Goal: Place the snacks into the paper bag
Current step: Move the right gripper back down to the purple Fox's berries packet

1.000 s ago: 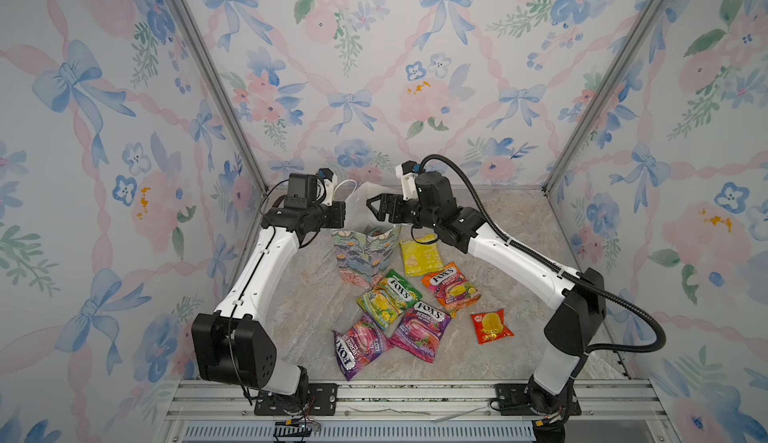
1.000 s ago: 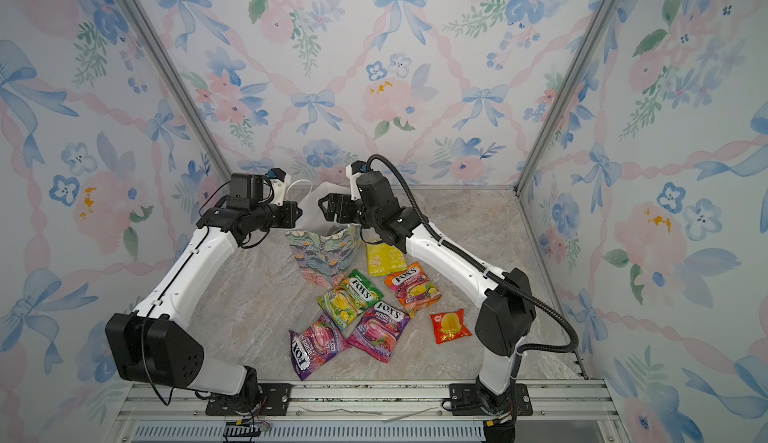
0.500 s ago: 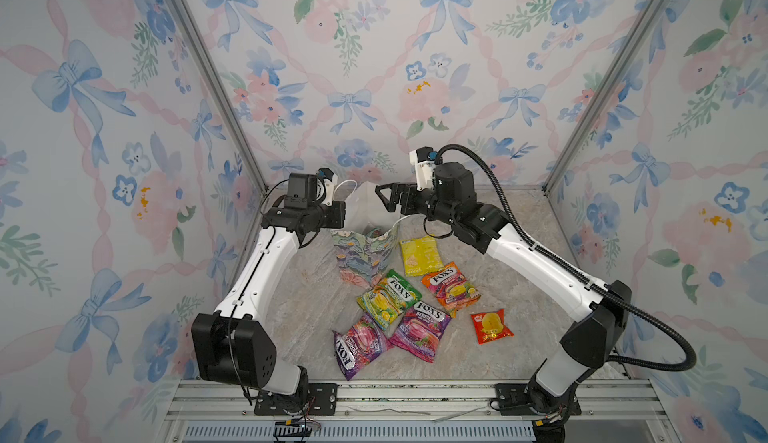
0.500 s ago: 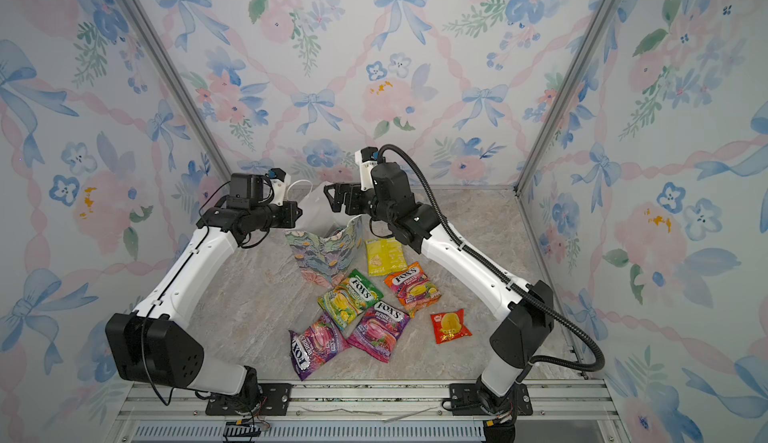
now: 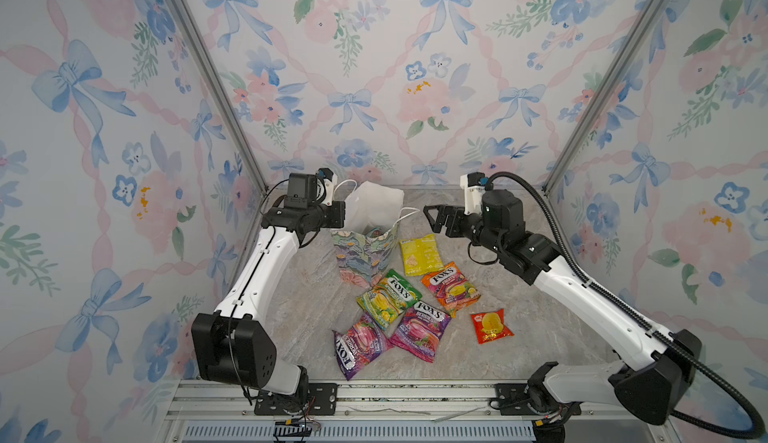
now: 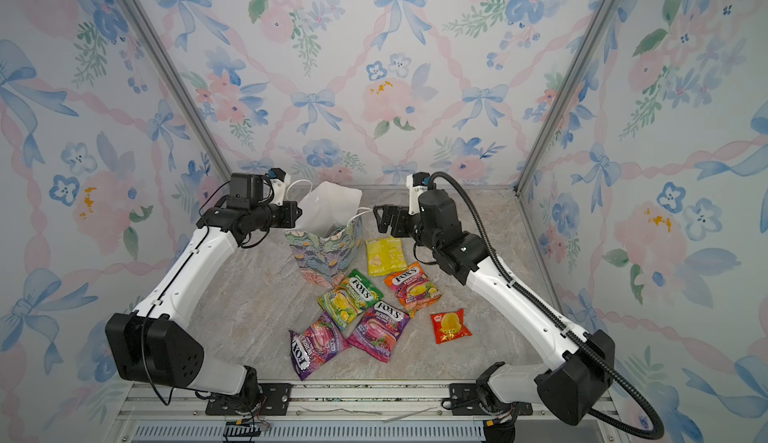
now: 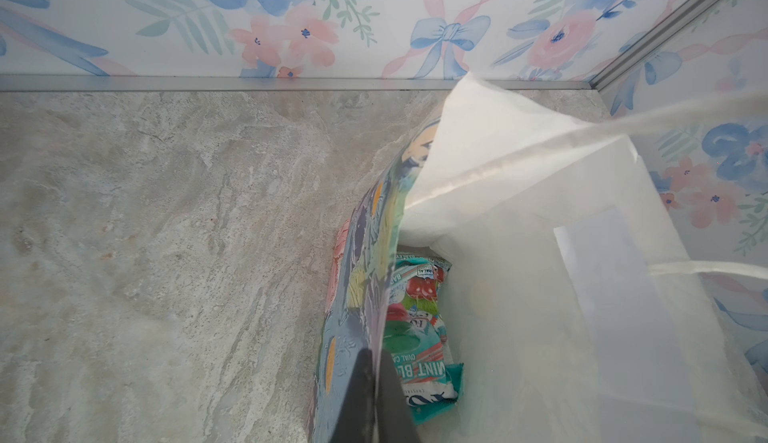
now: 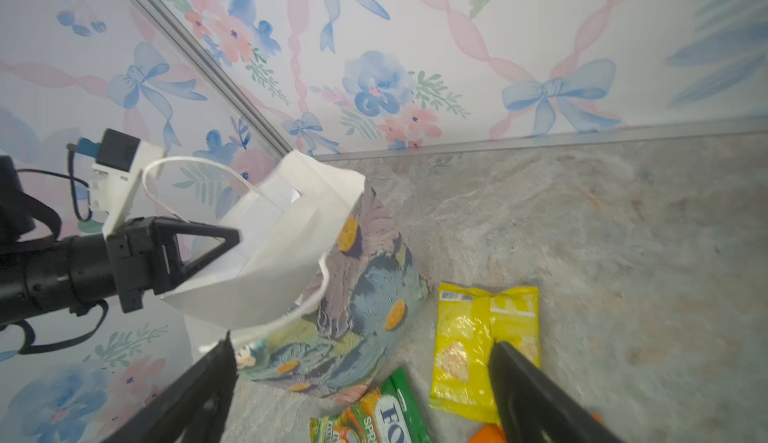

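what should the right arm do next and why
Probably lower the right gripper onto the yellow packet. Its fingers are open and empty, and that packet lies flat beside the paper bag, the nearest one to them. The left gripper is shut on the bag's rim, holding the mouth open, so the bag looks ready to receive it.

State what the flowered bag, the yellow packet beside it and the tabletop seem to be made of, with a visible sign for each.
Flowered bag: paper, matte white inside, stiff folded walls. Yellow packet: probably plastic film, glossy, crimped edge. Tabletop: veined grey-beige stone look; real stone or printed laminate unclear.
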Robot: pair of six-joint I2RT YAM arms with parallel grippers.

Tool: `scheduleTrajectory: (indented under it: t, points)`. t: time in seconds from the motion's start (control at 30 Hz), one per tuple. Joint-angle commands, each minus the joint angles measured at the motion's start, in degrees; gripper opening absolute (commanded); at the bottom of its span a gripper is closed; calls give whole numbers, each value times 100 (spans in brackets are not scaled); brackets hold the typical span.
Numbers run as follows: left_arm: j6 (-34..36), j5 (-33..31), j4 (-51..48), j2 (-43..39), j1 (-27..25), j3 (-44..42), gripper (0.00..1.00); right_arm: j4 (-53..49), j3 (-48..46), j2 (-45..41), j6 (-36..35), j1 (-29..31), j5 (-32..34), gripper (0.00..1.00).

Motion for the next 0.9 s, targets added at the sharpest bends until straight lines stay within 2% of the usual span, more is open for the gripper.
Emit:
scheduleTrajectory:
  t: [0.0, 0.17, 0.3, 0.5, 0.73, 0.87]
  points:
    - [86, -130, -36, -102, 40, -94, 0, -403, -806, -460, 480, -29, 260, 97]
    - [88, -178, -36, -74, 48, -101, 0, -783, -1880, -1047, 1331, 97, 221, 97]
    - [92, -209, -36, -63, 42, -99, 0, -1131, -2510, -1384, 1891, 484, 275, 97]
    - [101, -232, -36, 17, 41, -99, 0, -1303, -3331, -1638, 2718, 1089, -42, 98]
    - [70, -157, -36, 74, 45, -108, 0, -1235, -3770, -1698, 3007, 1299, -523, 100]
    - [70, -108, -32, 104, 41, -108, 0, -823, -4040, -1628, 3167, 1299, -705, 97]
